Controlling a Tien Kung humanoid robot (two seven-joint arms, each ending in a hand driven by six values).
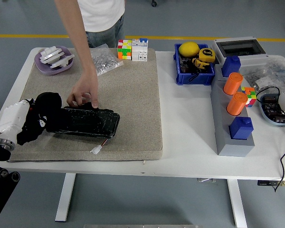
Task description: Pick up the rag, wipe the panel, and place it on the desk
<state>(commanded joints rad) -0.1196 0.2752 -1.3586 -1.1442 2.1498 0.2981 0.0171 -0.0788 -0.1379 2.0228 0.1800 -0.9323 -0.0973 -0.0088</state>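
We see our left hand (31, 124) at the left end of the grey mat (133, 95), its fingers curled around the black rag (46, 105), which is bunched up against the left end of the panel (83, 122). The panel is a dark, glossy slab lying flat on the mat, long side running left to right, with a thin wire and a small white plug (96, 150) trailing from its lower right corner. The rag covers the panel's left edge and touches it; we cannot tell how much of the cloth lies under our fingers. A person stands at the far side of the table (190, 142), and the person's hand (84, 94) reaches down onto the panel's upper edge, fingertips pressing on it just right of the rag. Our right arm is out of view. Farther back on the mat sit a purple dish (53, 61) with white pieces, a clear bag (106, 61) of small parts and two cubes (125, 49). To the right, off the mat, stand a blue bin (194, 76) with a yellow ball and tape measure, and a grey block (232, 135) carrying two orange cylinders (232, 83) and blue boxes.
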